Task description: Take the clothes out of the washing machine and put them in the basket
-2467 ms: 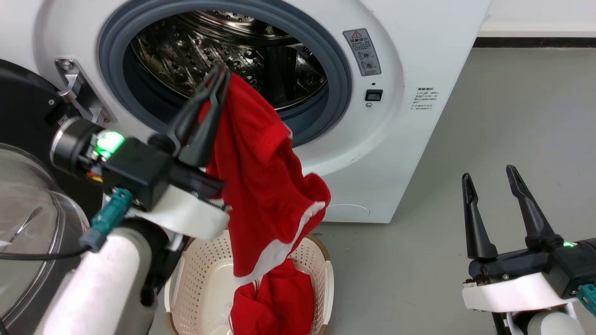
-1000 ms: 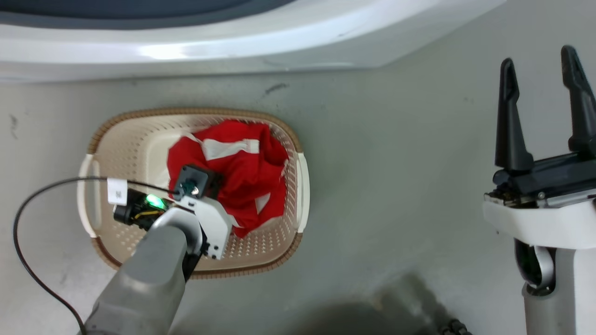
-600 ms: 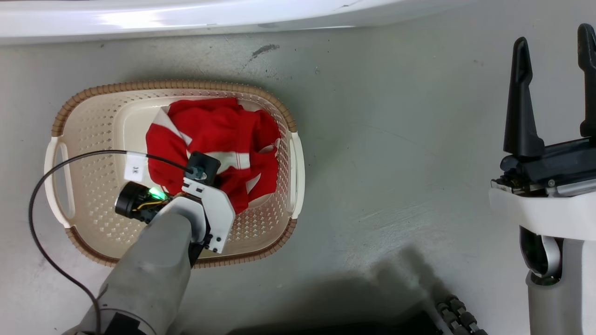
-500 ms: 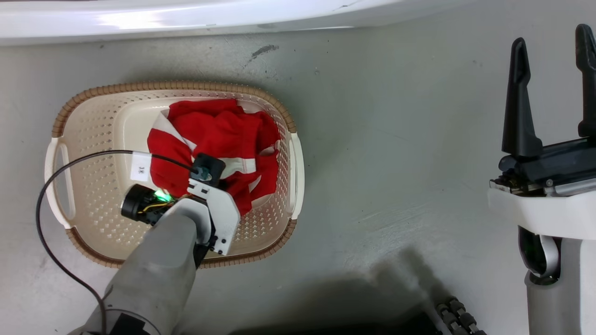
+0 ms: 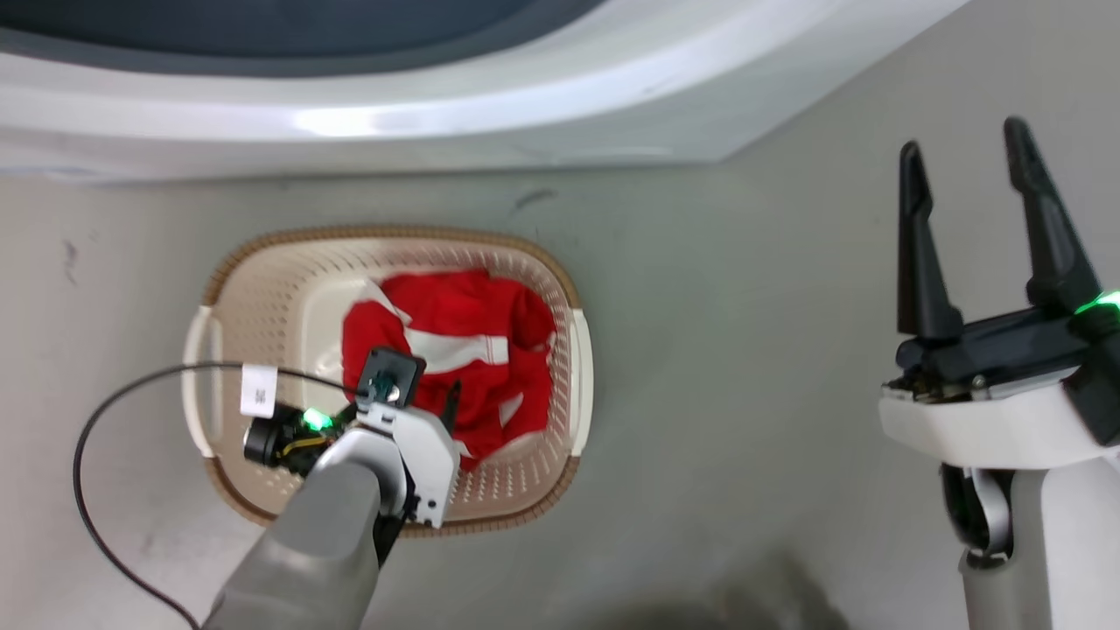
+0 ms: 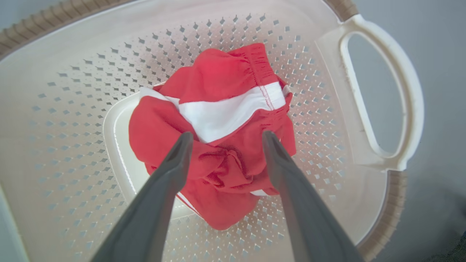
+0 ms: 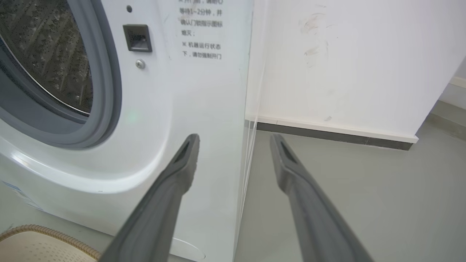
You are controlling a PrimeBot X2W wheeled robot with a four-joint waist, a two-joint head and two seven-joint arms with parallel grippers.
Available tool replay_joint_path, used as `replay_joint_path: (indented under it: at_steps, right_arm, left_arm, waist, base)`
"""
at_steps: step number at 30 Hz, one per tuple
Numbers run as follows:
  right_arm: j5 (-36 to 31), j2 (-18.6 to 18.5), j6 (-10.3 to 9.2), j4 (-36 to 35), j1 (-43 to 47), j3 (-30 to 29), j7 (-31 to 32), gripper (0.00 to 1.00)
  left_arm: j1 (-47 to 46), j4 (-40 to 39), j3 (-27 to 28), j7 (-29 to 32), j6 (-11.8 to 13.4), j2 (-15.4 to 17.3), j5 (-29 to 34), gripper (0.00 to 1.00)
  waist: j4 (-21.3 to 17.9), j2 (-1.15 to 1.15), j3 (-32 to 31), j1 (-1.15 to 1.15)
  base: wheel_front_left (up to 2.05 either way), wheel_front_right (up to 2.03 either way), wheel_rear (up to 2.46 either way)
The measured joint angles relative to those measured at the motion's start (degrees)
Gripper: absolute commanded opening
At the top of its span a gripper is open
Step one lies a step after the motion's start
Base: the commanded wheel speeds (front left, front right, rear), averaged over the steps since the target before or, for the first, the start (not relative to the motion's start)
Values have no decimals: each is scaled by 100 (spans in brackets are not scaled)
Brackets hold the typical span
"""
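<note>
The red clothes (image 5: 472, 328) with white stripes lie bunched in the cream basket (image 5: 394, 236), which sits on the floor in front of the white washing machine (image 5: 437, 114). My left gripper (image 6: 227, 134) points down into the basket and is open, its two fingers straddling the top of the red clothes (image 6: 218, 76) without pinching them. At the right my right gripper (image 5: 962, 140) hangs open over bare floor, holding nothing. In the right wrist view the right gripper (image 7: 235, 136) faces the washing machine's (image 7: 164, 109) front corner, and part of the steel drum (image 7: 47, 54) shows through the grey-rimmed porthole.
A black cable with a white tag (image 5: 258, 389) loops from my left wrist over the basket's left side. The basket's side handle (image 6: 382, 98) is right of my left fingers. Grey floor (image 5: 744, 350) separates basket and right arm. A white wall with dark baseboard (image 7: 327, 131) stands behind the machine.
The red garment that hung from my shut left gripper by the porthole now lies in the basket, and the left gripper has opened. The head camera has tilted down. My right gripper stays open.
</note>
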Motion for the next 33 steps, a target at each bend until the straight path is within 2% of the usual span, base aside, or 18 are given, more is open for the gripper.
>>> replay_joint_path:
  at_steps: [9,17,24,33]
  right_arm:
    - [-37,0,-1,133,486,47,-1,100]
    - [-119,0,-1,204,871,1,-1,100]
    - [-125,-1,-1,285,1196,-7,-1,100]
    - [-47,-1,0,335,1485,-51,-1,100]
  left_arm:
    - [1211,-1847,491,-24,369,180,34,100]
    - [2096,-3452,1147,-24,622,177,288,100]
    - [2800,-4749,1678,-24,672,41,610,100]
    - [3529,-6012,2278,-24,704,-181,944,100]
  waist:
    - [182,0,-1072,0]
    - [426,0,-1843,-1]
    - [616,0,-2409,-1]
    - [744,0,-2984,-1]
  base:
    - [0,0,0]
    - [0,0,0]
    - [0,0,0]
    - [0,0,0]
